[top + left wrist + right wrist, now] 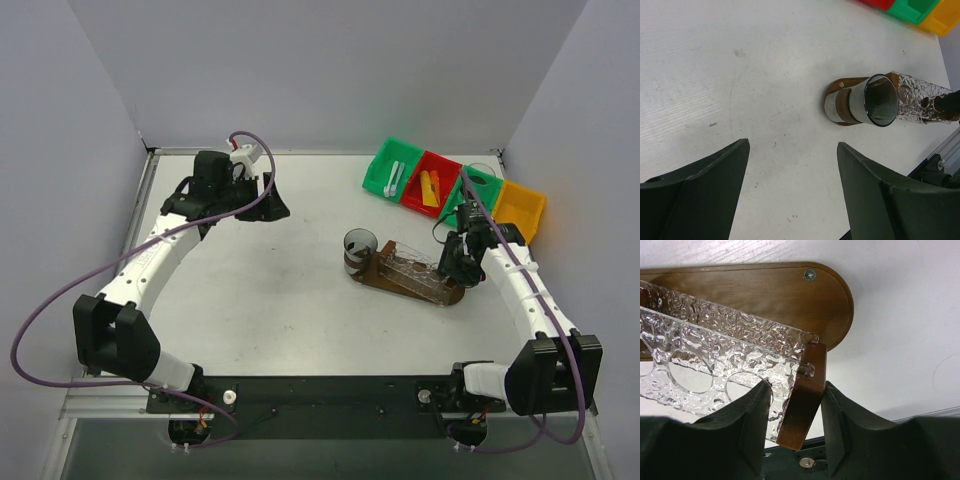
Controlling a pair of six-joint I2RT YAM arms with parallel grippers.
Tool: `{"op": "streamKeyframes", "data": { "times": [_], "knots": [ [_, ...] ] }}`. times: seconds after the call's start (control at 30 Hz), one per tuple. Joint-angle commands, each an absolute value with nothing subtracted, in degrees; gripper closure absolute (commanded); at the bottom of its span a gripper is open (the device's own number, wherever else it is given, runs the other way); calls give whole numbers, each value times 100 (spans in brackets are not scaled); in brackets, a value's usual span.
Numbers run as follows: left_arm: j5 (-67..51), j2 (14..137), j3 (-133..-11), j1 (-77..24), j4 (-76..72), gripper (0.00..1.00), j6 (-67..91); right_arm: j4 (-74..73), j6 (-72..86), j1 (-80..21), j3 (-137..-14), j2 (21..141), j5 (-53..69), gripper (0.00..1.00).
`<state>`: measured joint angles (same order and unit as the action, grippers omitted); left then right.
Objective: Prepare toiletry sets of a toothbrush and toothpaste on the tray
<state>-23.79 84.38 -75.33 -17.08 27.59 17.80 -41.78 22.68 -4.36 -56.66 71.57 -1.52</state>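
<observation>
The tray [378, 273] is a dark brown oval board carrying a clear textured rack with round holes. It lies right of the table's centre. My right gripper [462, 272] is shut on the wooden upright at the tray's right end; in the right wrist view my gripper [796, 386] has both pads against that post of the tray [765, 290]. A clear cup [360, 249] stands at the tray's left end and looks empty [880, 100]. White toothbrushes [395, 178] lie in a green bin. Orange and yellow toothpaste tubes [431, 188] lie in the red bin. My left gripper [268, 204] hangs open over bare table [792, 142], far left of the tray [836, 102].
A row of bins stands at the back right: green [384, 165], red [418, 196], a second green one [485, 190] and yellow [522, 208]. A dark round shape shows at the second green bin. Grey walls close the table on three sides.
</observation>
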Motion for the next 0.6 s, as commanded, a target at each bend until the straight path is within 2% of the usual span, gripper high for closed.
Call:
{"op": "streamKeyframes", "data": {
  "times": [0.0, 0.57],
  "knots": [
    [-2417, 8183, -7524, -1670, 2522, 19, 1811, -4210, 1837, -387, -5704, 7233, -53, 100],
    [-2443, 8130, -7488, -1670, 2479, 19, 1863, -4043, 1187, -378, -5721, 7576, -44, 100]
  ]
}}
